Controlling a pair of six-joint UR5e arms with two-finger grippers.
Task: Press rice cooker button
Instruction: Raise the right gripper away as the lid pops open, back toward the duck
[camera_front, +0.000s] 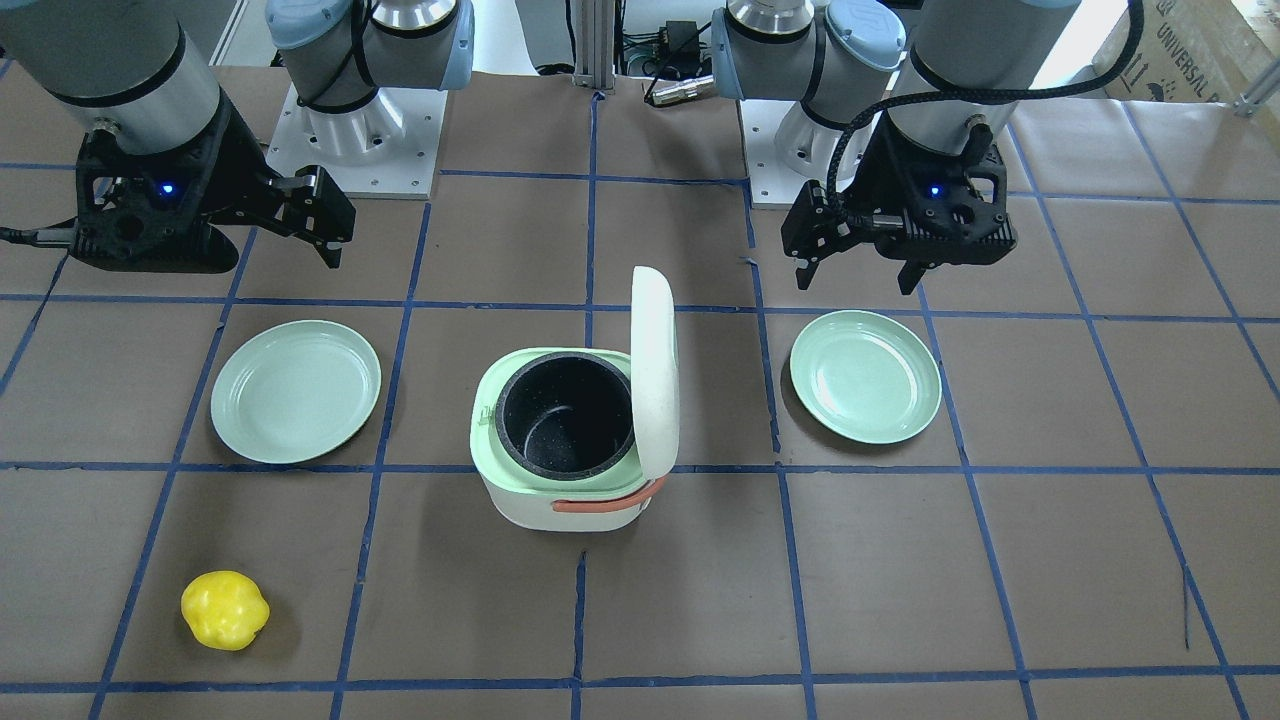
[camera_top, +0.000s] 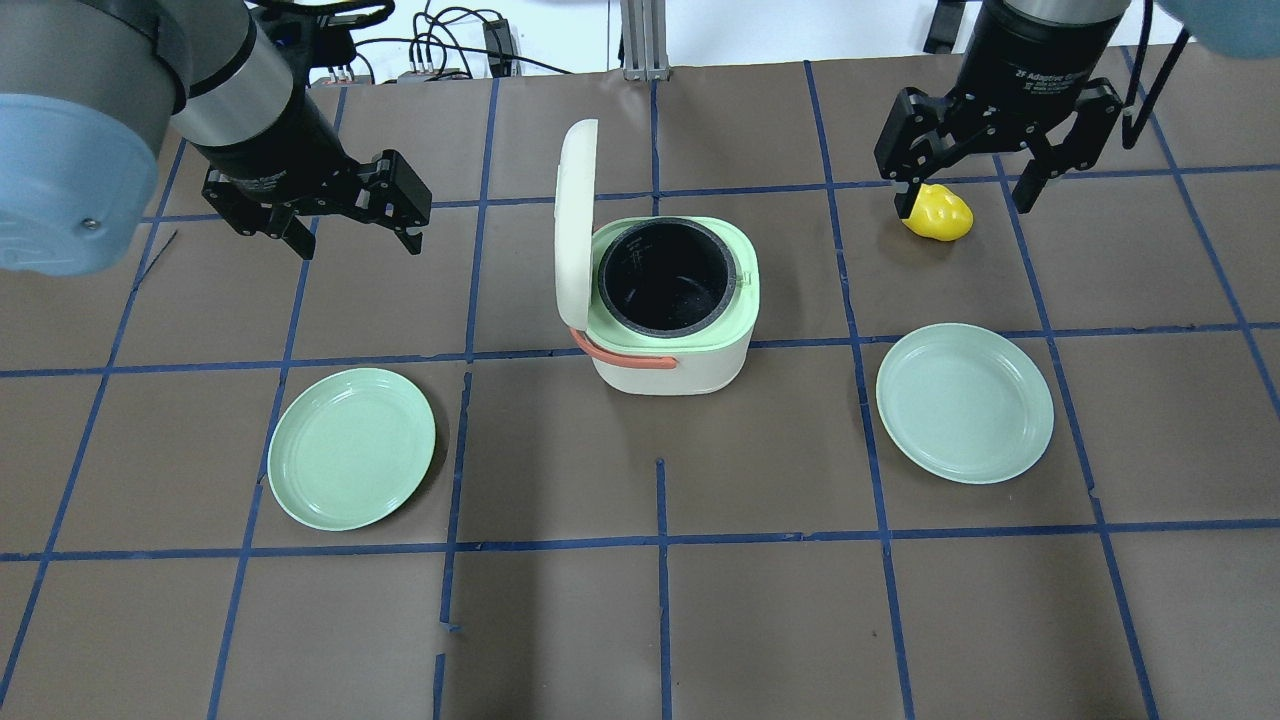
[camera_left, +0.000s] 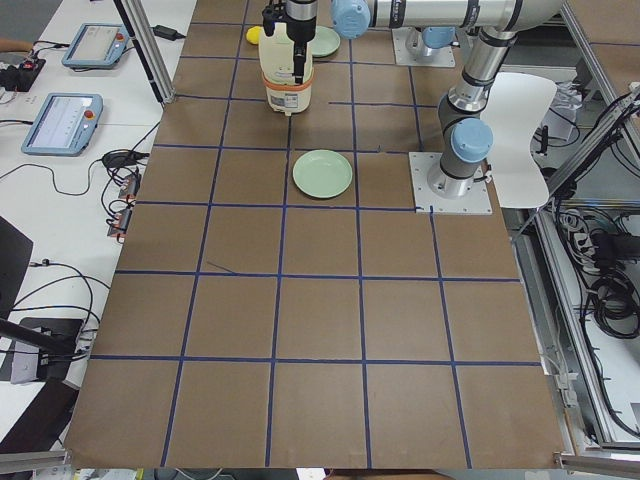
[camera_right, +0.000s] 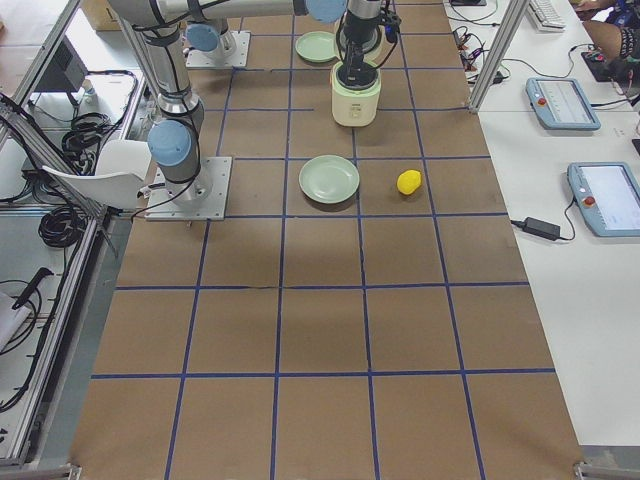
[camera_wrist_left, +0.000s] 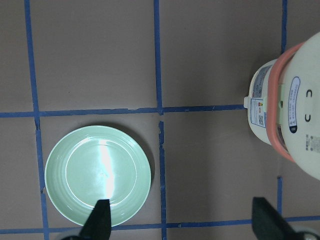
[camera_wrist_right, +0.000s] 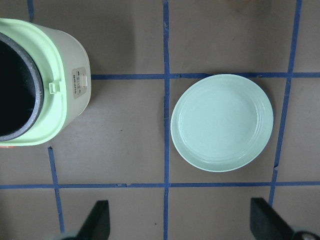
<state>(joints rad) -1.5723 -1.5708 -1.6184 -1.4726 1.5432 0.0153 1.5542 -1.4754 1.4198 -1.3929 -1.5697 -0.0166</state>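
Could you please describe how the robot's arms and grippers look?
The left arm and right arm are silver-grey tubes with pale blue joint caps. The left gripper and right gripper are black, two-fingered, each with a blue light. White lettering rings the right wrist; a black cable loops beside the left wrist.

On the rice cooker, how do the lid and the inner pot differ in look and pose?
The lid is white and flat, while the inner pot is black and deep. The lid stands upright, open at the cooker's side. The inner pot sits sunk in the green-rimmed body, mouth up, and looks empty. Both are parts of the rice cooker.
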